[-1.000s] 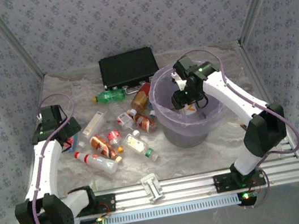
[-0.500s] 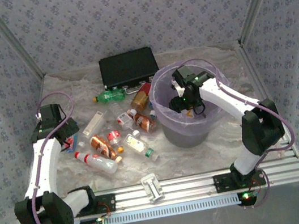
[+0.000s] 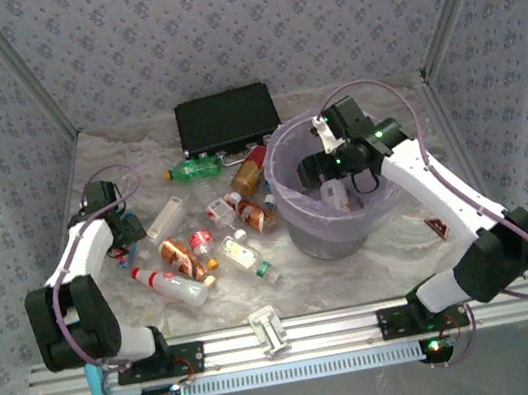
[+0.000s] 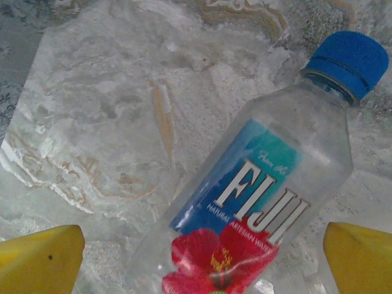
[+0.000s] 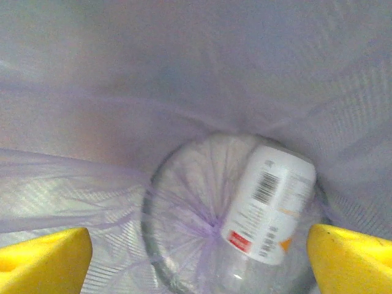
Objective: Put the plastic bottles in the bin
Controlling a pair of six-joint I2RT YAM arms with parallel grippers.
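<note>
In the left wrist view a clear Fiji bottle [image 4: 263,202] with a blue cap lies on the marbled table. My left gripper [image 4: 202,263] is open over it, one yellow fingertip on each side of its lower body. From above, the left gripper [image 3: 122,231] hangs at the table's left. My right gripper [image 3: 325,173] is open over the mouth of the bin [image 3: 299,214]. A white-labelled bottle [image 5: 269,208] lies on the lavender liner at the bin's bottom, below the right gripper [image 5: 199,260]. Several plastic bottles lie loose left of the bin, among them a green one [image 3: 194,170] and an amber one [image 3: 248,172].
A flat black case [image 3: 228,119] lies at the back, behind the bottles. A white clip-like block [image 3: 267,330] sits by the front rail. Patterned walls close in the table on three sides.
My right gripper has opened over the bin and its arm has lifted a little. My left arm has swung its elbow toward the back and its gripper has come down over the Fiji bottle.
</note>
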